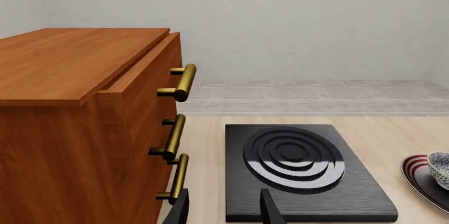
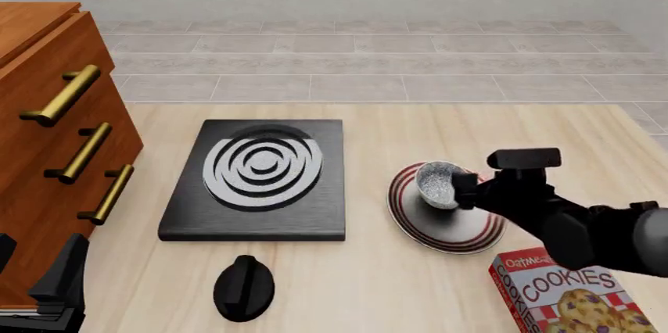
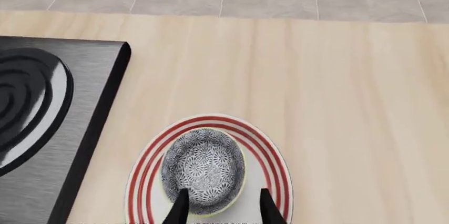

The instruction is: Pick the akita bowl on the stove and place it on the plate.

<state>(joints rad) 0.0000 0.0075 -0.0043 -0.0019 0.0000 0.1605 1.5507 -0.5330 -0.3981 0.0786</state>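
Note:
The akita bowl (image 2: 440,181), light grey and speckled, sits on the far-left part of the white, red-ringed plate (image 2: 459,233). My right gripper (image 2: 459,190) is at the bowl's near-right rim. In the right wrist view its fingers (image 3: 269,209) stand wide apart astride the rim of the bowl (image 3: 203,169), one over the inside and one outside, above the plate (image 3: 272,167). The gripper (image 3: 223,209) looks open. The stove (image 2: 261,212) lies left of the plate with its burner bare. My left gripper (image 1: 223,211) is open and holds nothing, near the table's front-left corner.
A wooden drawer cabinet (image 2: 42,114) with brass handles stands along the left side. The stove's black knob (image 2: 242,288) lies in front of the stove. A cookies box (image 2: 564,294) lies at the front right, close under my right arm.

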